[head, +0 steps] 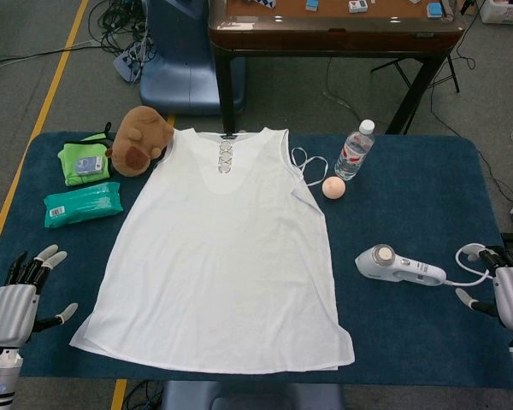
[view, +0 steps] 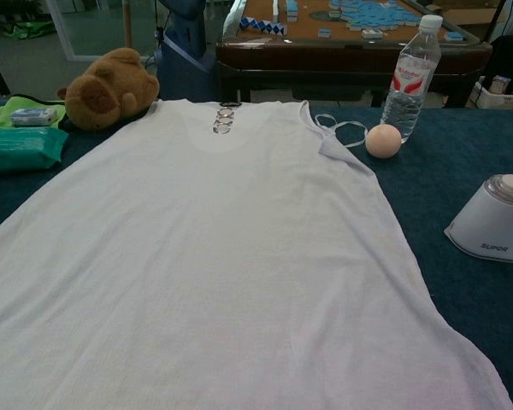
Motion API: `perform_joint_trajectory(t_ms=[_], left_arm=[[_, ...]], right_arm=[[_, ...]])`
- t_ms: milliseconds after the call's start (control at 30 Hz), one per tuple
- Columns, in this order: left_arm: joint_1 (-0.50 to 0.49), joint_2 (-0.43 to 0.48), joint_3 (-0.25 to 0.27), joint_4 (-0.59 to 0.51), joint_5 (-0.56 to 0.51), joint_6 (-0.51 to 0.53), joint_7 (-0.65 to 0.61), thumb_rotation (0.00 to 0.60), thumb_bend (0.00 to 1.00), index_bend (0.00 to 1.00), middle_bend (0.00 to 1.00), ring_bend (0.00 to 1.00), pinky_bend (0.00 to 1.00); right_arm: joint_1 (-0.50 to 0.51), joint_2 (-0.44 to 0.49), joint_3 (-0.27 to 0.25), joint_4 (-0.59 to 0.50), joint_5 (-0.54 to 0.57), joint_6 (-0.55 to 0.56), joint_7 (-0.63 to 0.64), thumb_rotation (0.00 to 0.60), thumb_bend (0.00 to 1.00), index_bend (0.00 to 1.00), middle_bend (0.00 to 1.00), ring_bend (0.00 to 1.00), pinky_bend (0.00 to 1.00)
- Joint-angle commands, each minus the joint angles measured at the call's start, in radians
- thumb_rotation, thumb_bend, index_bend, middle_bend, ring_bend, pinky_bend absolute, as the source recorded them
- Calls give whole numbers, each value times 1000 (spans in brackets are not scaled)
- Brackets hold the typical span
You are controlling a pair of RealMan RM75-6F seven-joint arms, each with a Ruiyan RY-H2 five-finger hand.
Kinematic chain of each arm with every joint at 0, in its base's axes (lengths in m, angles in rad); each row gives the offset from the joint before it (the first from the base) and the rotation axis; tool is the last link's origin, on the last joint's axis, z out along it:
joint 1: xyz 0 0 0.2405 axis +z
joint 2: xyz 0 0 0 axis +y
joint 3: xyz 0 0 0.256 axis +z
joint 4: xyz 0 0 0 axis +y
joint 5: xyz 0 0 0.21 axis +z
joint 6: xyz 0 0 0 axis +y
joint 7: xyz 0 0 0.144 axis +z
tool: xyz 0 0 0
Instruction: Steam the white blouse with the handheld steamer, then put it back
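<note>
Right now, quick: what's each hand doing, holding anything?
Left hand: open, fingers apart, holding nothing, near the table's front left corner.
Right hand: open, empty, just beside the handle end of the steamer, not gripping it.

1. Left hand (head: 21,295): near-left corner of head view, palm side down, fingers spread & pointing far, thumb out to the right, holding nothing.
2. Right hand (head: 503,286): near-right edge, fingers apart & pointing left, holding nothing.
3. Chest view: neither hand visible.
</note>
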Motion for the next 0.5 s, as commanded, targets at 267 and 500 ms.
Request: perform_joint_trajectory(t_ms=[267,500], left_arm=[[-1,-3,1,7,-2,-2,-4,600,136,158,102,122,0],[-2,-3,0,11,-2,-4,-7,600,136,158,102,122,0]], right_arm=[[4,4,1,-10,0,-4,-11,600,37,312,401,239,318],[11,7,3,-17,6,-16,-23,600,38,312,401,240,318]])
